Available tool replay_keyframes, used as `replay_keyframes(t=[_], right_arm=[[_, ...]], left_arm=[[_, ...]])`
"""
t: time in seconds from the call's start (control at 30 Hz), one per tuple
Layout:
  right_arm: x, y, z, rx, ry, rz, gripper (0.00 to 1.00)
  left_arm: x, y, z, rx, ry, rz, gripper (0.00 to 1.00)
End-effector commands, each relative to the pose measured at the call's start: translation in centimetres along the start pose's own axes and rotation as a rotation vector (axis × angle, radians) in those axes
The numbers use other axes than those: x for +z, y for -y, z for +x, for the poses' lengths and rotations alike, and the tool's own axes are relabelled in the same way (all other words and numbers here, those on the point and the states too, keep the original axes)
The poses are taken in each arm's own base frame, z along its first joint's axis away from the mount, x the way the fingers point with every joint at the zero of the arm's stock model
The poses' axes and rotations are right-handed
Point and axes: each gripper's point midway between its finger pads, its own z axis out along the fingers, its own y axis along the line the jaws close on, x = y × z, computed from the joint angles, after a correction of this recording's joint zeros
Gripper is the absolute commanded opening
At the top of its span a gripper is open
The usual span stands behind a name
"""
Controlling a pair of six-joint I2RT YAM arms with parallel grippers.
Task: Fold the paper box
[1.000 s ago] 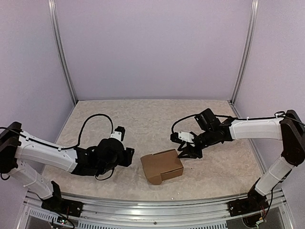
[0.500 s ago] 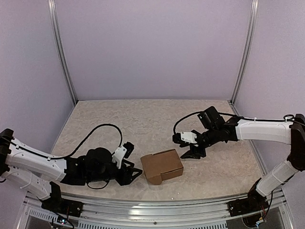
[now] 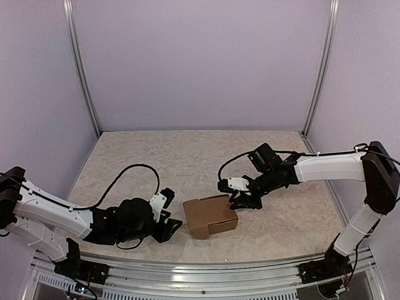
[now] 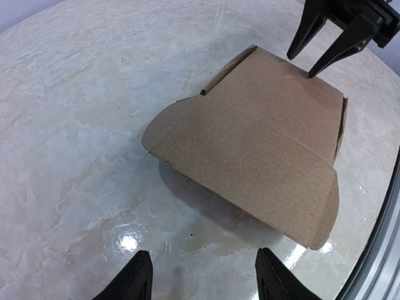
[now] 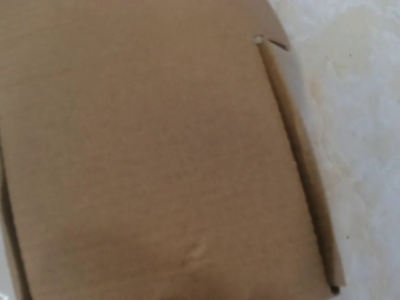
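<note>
Plain brown cardboard paper box (image 3: 211, 217), folded into a squarish shape, sits on the pale marbled table top (image 3: 156, 162) between the two pincers.

Left gripper (image 3: 167, 226): low, close to the table, pointing at the box. Jaws wide apart, nothing between them, nothing held. The box lies just ahead of its fingertips (image 4: 139, 275), apart from them, with bare table in the gap. From the left wrist view the box (image 4: 250, 137) shows its flat top, and a rounded-corner flap juts out toward this pincer, slightly off the table with a shadow under it.

Right gripper (image 3: 240, 201): at the opposite edge of the box, angled down. Jaws partly apart, no cardboard between them, no grip. Its two dark fingers (image 4: 340, 53) point down at the box top near that edge; contact or a hair above, cannot tell. The right wrist view is blurred and filled by the box top (image 5: 156, 156) directly under this pincer; a side flap edge runs down its right, table beyond.
</note>
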Motion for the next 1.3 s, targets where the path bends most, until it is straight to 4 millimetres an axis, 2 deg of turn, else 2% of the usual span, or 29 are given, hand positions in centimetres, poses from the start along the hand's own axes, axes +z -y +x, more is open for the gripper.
replay_keyframes(t=[0.0, 0.2, 0.37, 0.53, 0.7, 0.83, 0.93, 1.0, 1.13, 1.2, 1.27], right_arm=[[1.1, -0.3, 1.7, 0.021, -0.054, -0.03, 0.24], [0.6, 0.8, 4.5, 0.062, -0.097, -0.02, 0.23], [-0.4, 1.6, 4.3, 0.054, -0.08, 0.015, 0.24], [-0.5, 2.5, 3.5, 0.058, -0.053, 0.034, 0.25], [0.0, 2.9, 3.6, 0.069, -0.045, 0.031, 0.26], [-1.1, 3.6, 2.4, 0.068, -0.02, 0.061, 0.26], [-3.0, 3.5, -0.6, 0.046, 0.063, 0.065, 0.28], [-3.6, 3.0, -2.3, 0.021, 0.1, 0.055, 0.27], [-2.0, 1.8, -3.5, -0.008, 0.092, -0.016, 0.17], [-0.7, 1.4, -3.1, 0.01, 0.074, -0.075, 0.1], [0.5, 0.8, -2.5, 0.031, 0.055, -0.134, 0.07]], left_arm=[[0.0, -1.8, -0.1, -0.03, 0.012, -0.099, 0.54], [-1.9, -3.6, -0.6, -0.071, 0.094, -0.153, 0.54], [-3.3, -4.5, -1.3, -0.093, 0.185, -0.153, 0.54], [-3.0, -4.6, -0.6, -0.095, 0.16, -0.158, 0.54], [-1.1, -4.5, 0.3, -0.103, 0.106, -0.15, 0.54], [0.5, -3.8, 1.3, -0.073, 0.052, -0.165, 0.52], [0.4, -3.2, 1.1, -0.063, 0.058, -0.157, 0.52], [0.1, -3.3, 0.9, -0.08, 0.071, -0.162, 0.52], [-0.3, -3.9, 1.1, -0.08, 0.078, -0.186, 0.52], [-0.3, -4.2, 1.2, -0.077, 0.071, -0.206, 0.52], [-0.3, -4.4, 1.3, -0.08, 0.06, -0.22, 0.52]])
